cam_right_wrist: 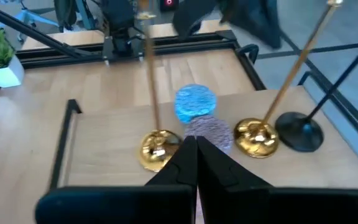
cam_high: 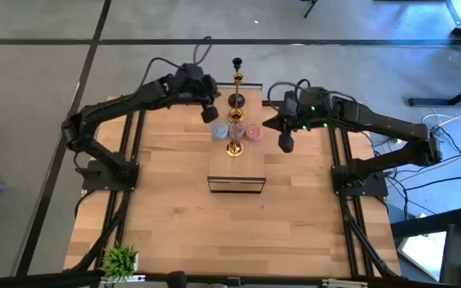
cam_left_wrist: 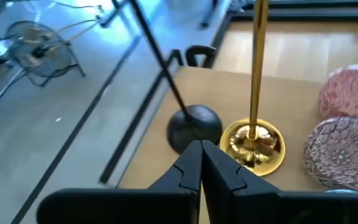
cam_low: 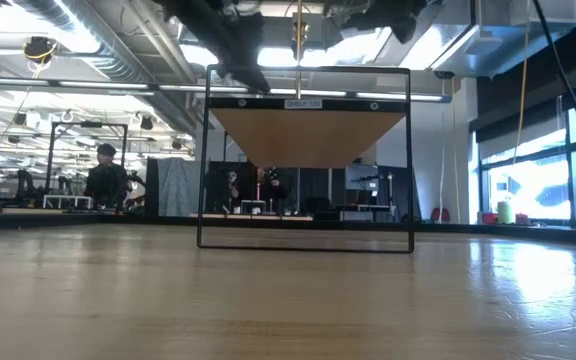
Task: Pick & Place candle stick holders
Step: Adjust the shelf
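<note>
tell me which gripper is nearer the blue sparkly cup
Left. The left gripper hangs shut just beside the blue cup, toward the table's far edge. The right gripper, also shut, sits farther off, beyond the pink cup.

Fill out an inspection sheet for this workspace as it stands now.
Surface: wooden table, bare in the middle.
Job's things: two gold holders, black holder, blue cup, purplish cup, pink cup, clustered at the far edge.
Clutter: black frame stand; potted plant at near-left corner.
Grippers: left gripper and right gripper shut, empty, hanging beside the cluster.
Cables: loops on both arms.
Surroundings: person beyond the table.
</note>
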Robot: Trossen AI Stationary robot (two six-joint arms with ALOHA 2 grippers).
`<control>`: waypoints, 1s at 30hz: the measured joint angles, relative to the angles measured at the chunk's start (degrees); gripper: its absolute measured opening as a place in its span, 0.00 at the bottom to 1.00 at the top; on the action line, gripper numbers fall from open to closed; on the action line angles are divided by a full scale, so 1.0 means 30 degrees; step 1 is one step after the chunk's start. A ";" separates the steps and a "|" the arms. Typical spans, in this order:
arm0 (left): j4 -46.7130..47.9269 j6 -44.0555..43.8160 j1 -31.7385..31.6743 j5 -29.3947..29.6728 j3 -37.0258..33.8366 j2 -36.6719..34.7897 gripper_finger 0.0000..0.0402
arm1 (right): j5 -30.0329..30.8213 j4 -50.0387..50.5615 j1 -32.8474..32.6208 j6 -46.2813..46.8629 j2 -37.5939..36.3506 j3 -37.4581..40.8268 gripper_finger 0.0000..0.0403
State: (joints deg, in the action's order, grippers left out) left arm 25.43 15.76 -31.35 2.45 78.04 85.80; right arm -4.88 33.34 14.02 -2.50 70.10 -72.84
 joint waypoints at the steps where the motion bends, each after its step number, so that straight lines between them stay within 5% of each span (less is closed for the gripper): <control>1: 0.0186 -0.0301 0.0047 0.0253 0.0000 -0.0314 0.00 | 0.0322 0.0171 -0.0400 0.0262 -0.0123 0.0000 0.00; 10: 0.1179 -0.3207 0.1908 0.3352 -0.1776 -0.3542 0.00 | 0.3982 0.0940 -0.5184 0.2572 -0.0828 0.0000 0.00; 20: 0.1427 -0.6173 0.5317 0.5197 -0.3733 -0.6185 0.00 | 1.0709 0.2423 -0.9528 0.7819 -0.2545 0.0210 0.00; 30: 0.1472 -0.7010 0.9003 0.6259 -0.3767 -0.6794 0.00 | 1.5046 -0.1603 -1.3020 1.0058 -0.6487 0.5282 0.00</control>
State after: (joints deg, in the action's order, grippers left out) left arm 29.85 -5.27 -4.34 21.23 66.74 65.42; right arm 40.26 28.54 -25.04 27.67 50.64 -56.99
